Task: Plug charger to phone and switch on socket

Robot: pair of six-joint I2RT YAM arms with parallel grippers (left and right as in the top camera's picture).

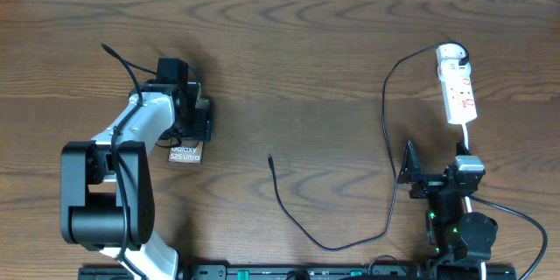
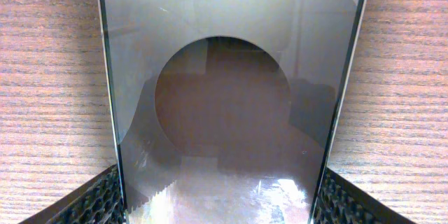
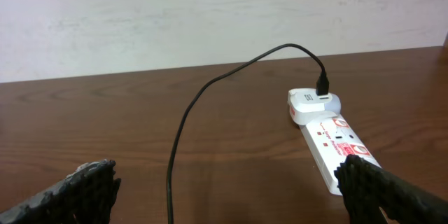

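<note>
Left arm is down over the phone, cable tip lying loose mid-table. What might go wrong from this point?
The left gripper straddles the phone by its thin glossy edges; closing, the pads may slip or tip it. The charger tip is small, lies flat, and sits away from the open right gripper; a pinch may miss it. Pulling it may tug the socket.

The phone [image 2: 231,56] fills the middle, its glossy screen mirroring a dark round shape. Two black ribbed fingers [image 2: 91,199] flank its long edges at the bottom corners; contact is unclear. Wood-grain desk [image 2: 49,77] shows on both sides.
</note>
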